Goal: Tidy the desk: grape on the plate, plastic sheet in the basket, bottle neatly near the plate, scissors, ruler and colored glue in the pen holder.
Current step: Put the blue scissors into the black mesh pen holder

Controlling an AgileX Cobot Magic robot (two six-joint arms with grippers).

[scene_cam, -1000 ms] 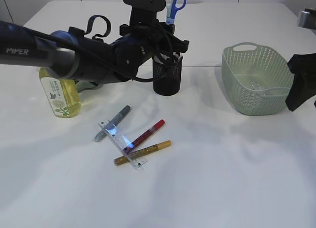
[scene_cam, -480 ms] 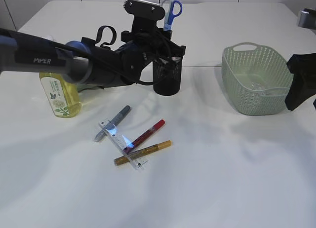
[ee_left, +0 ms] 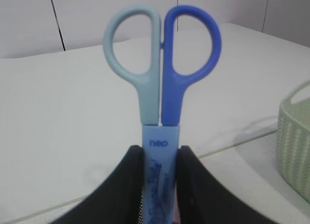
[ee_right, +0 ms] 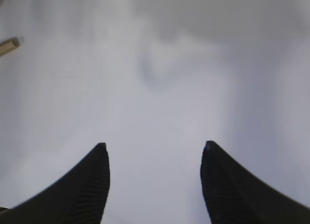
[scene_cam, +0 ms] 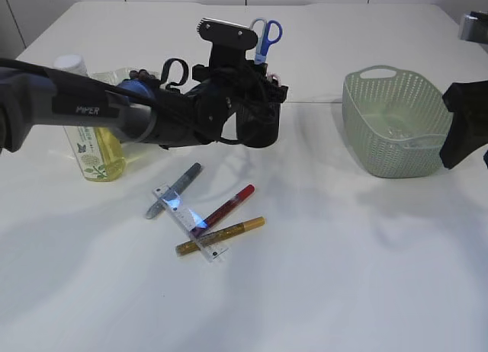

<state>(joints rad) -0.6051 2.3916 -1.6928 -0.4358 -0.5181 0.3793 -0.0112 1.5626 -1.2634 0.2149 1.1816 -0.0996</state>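
Observation:
My left gripper [ee_left: 160, 153] is shut on the blue sheath of the scissors [ee_left: 162, 64], whose two blue handles point up. In the exterior view the scissors [scene_cam: 267, 33] stand over the black mesh pen holder [scene_cam: 261, 129], and the gripper itself shows just below the blue handles. The clear ruler [scene_cam: 191, 224] lies on the table with silver [scene_cam: 174, 190], red [scene_cam: 226, 209] and gold [scene_cam: 221, 235] glue pens across it. The yellow bottle [scene_cam: 91, 142] stands at the left. My right gripper [ee_right: 155, 151] hangs open over bare table. The grape and plate are partly hidden behind the left arm.
The green basket [scene_cam: 396, 123] stands at the right, with the right arm [scene_cam: 465, 127] just beside it at the frame's edge. The basket's wall [ee_left: 295, 141] also shows in the left wrist view. A gold pen tip [ee_right: 9, 45] shows in the right wrist view.
The left arm has lowered the scissors toward the pen holder and dropped lower itself, uncovering the bottle's white cap. The right arm has not moved.

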